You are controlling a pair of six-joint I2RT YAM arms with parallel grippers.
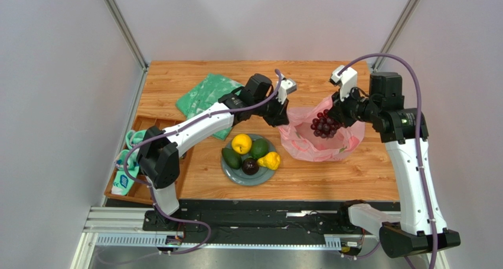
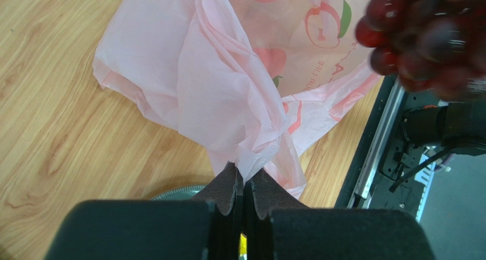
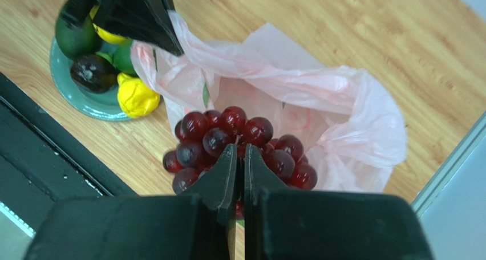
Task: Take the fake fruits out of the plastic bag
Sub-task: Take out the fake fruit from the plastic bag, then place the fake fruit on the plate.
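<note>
bag (image 1: 301,142): translucent pink, peach print | grapes (image 1: 323,125): dark red | plate (image 1: 260,178): grey-green

You see the dark red grape bunch (image 3: 239,135) hanging over the open mouth of the plastic bag (image 3: 356,120), its top pinched in the right gripper (image 3: 240,157). The bag is thin, pink and crumpled on the desk (image 1: 366,169), with one edge pulled up in the left gripper (image 2: 244,185). Just beside it, the plate (image 1: 260,179) holds a yellow citrus (image 1: 241,143), two green avocados (image 1: 231,157), a dark fruit (image 1: 250,166) and a lumpy yellow fruit (image 1: 271,160).
</note>
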